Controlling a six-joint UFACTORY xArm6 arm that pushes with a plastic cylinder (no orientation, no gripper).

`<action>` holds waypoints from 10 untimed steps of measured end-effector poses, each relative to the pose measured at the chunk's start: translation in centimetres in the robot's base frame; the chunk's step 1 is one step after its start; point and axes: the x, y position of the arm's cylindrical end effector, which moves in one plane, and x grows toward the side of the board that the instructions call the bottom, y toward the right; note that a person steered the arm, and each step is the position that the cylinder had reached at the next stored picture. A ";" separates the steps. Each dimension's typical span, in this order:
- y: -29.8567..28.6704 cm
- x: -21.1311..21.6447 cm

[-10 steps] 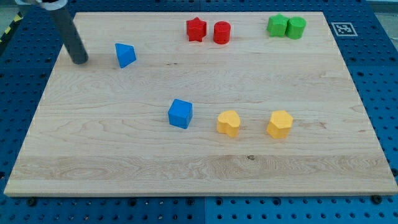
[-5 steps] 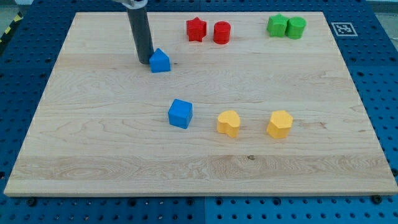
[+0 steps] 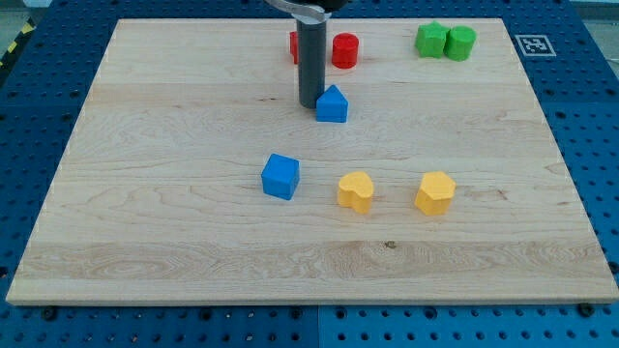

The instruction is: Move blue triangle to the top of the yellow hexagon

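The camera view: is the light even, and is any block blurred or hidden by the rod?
In the camera view the light is soft and even, with faint shadows under the blocks and no glare on the board. All is sharp, including my tip, just left of the blue triangle. The rod covers most of a red block; the yellow hexagon is clear.

A blue cube (image 3: 280, 177) sits near the middle of the wooden desk (image 3: 145, 222), with a yellow heart-shaped block (image 3: 355, 191) just beside it toward the right edge. Along the top edge stand a red cylinder (image 3: 345, 50) and a partly hidden red block (image 3: 293, 45). Two green blocks (image 3: 431, 40) (image 3: 460, 43) touch each other near the top right corner, by a black-and-white marker (image 3: 531, 44).
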 end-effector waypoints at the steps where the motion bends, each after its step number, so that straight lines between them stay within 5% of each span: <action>1: 1.8 -0.1; 6: 6.1 3.3; 10: 7.6 9.9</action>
